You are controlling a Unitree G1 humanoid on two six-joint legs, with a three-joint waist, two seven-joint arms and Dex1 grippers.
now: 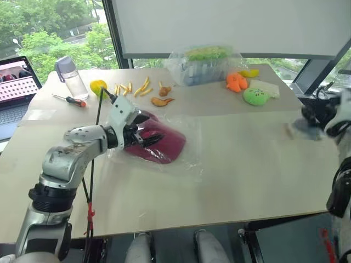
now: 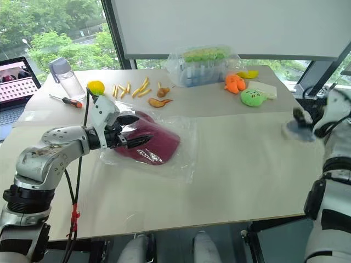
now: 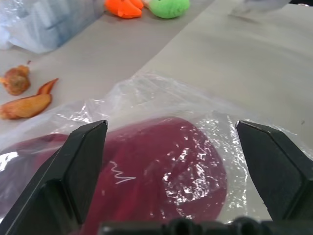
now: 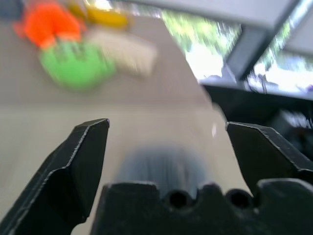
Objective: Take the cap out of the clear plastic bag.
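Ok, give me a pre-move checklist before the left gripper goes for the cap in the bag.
1. Cap inside the clear plastic bag: ok, it lies under the film, not yet out.
2. Left gripper open: ok, fingers spread wide in the left wrist view.
3. Left gripper lined up with the cap: ok, it sits over the cap's near end.
4. Bag opening located: cannot tell, the crinkled film hides which side is open.
5. Right gripper free to hold the bag: not ok, it is open but far off at the table's right edge, by a small grey-blue pad.
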